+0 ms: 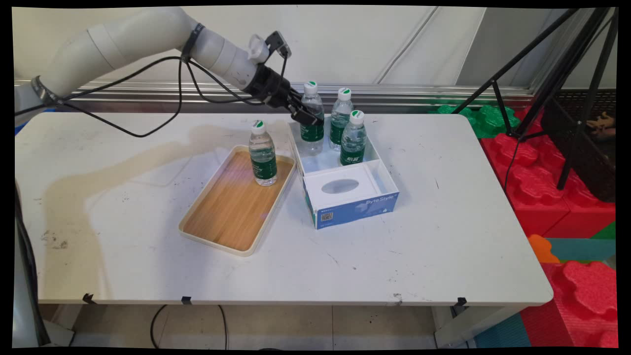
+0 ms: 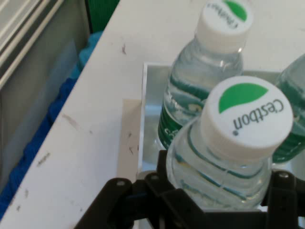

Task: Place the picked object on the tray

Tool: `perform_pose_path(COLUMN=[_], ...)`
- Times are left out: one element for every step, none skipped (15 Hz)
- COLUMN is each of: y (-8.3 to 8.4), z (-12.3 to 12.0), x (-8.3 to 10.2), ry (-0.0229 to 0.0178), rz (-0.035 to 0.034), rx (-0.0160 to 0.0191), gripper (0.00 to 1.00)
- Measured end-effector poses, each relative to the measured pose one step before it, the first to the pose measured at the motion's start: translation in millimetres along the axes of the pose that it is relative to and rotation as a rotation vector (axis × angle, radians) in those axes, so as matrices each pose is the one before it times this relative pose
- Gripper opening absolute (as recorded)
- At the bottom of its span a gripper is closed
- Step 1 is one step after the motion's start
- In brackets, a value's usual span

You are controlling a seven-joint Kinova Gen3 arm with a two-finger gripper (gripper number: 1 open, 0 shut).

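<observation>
Upper centre of frame, the black claw (image 1: 306, 116) clamps an upright clear green-labelled water bottle (image 1: 312, 118) inside the blue-and-white cardboard box (image 1: 352, 207).

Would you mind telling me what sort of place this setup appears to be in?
Probably a robotics lab or test area: a tripod stands beside the white table, red and green foam blocks cover the floor, and water bottles are staged in a box.

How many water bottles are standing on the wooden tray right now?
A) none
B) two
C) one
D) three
C: a single bottle stands at the far end of the wooden tray, while the other three stand in the blue-and-white box beside it, one of them between the fingers of the gripper.
</observation>
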Motion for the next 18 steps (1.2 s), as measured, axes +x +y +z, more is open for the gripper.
perform_pose_path(y=[0.72,0.54,0.95,1.44,1.49,1.44,1.69,1.71,1.17,1.2,1.43,0.93,1.47,0.93,1.36,0.73,1.23,1.56], z=[-4.97,-3.93,-5.79,-6.83,-8.26,-7.41,-9.25,-9.15,-6.87,-7.2,-8.84,-5.8,-9.21,-6.24,-9.59,-6.34,-9.91,-12.18], x=[1.71,0.86,1.8,2.39,2.24,2.07,2.31,3.06,2.02,2.04,2.57,1.85,2.56,1.58,2.03,1.13,1.28,0.68], ry=[0.00887,0.00613,0.00927,0.0106,0.01214,0.01032,0.01204,0.01198,0.00881,0.00921,0.01085,0.00726,0.00985,0.00624,0.00773,0.00451,0.00542,0.00396], rz=[0.00207,0.00118,0.00313,0.00472,0.00382,0.00338,0.00305,0.00271,0.00081,-0.00012,0.00009,0.00051,0.00165,0.0014,0.00263,0.00149,0.00256,0.00235], rx=[0.00149,0.00151,0.00075,-0.00089,-0.00017,-0.0005,0.0002,-0.00075,0.00004,0.0006,0.00021,0.00021,0.00028,0.00022,0.00047,0.00034,0.00023,-0.00091], gripper=[0.0,0.0,0.0,0.0,0.0,0.0,0.0,0.0,0.0,0.0,0.0,0.0,0.0,0.0,0.0,0.0,0.0,0.0])
